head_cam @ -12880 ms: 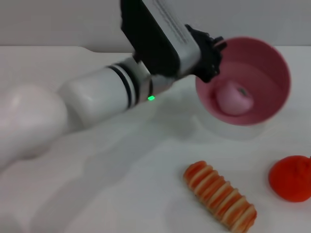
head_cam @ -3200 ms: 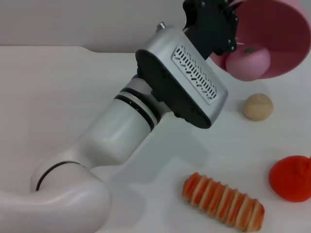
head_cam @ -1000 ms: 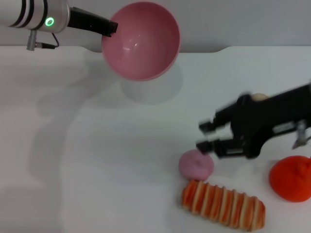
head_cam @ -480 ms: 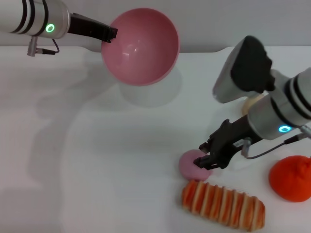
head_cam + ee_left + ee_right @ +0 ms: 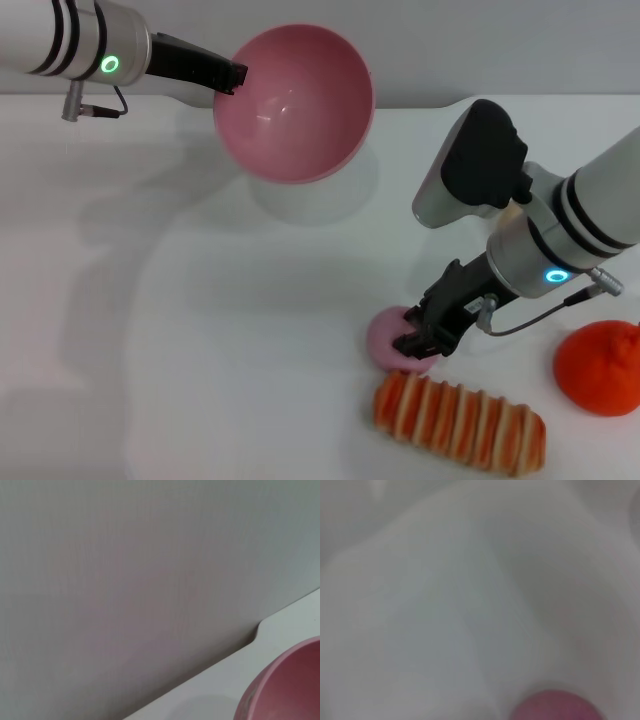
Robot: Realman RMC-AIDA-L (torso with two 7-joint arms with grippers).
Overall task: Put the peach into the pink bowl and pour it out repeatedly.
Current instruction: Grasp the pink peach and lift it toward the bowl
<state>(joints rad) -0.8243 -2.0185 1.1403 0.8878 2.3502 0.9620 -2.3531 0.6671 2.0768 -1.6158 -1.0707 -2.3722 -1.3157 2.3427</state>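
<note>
- your left hand (image 5: 232,74) pinches the pink bowl's (image 5: 294,104) rim, holding it tilted above the counter (image 5: 200,330).
- your right hand (image 5: 415,335) straddles the peach (image 5: 385,335); grip unclear.
- a striped bread roll (image 5: 460,422) crowds the peach; an orange-red fruit (image 5: 600,368) sits farther right.

Lay on a white table (image 5: 200,330): a striped orange-and-cream bread-like roll (image 5: 460,422) at lower right, slanting down toward the right, and close beside it a bright orange-red fruit (image 5: 600,366) at the right edge. Backed by a grey wall (image 5: 125,580) behind the table.
</note>
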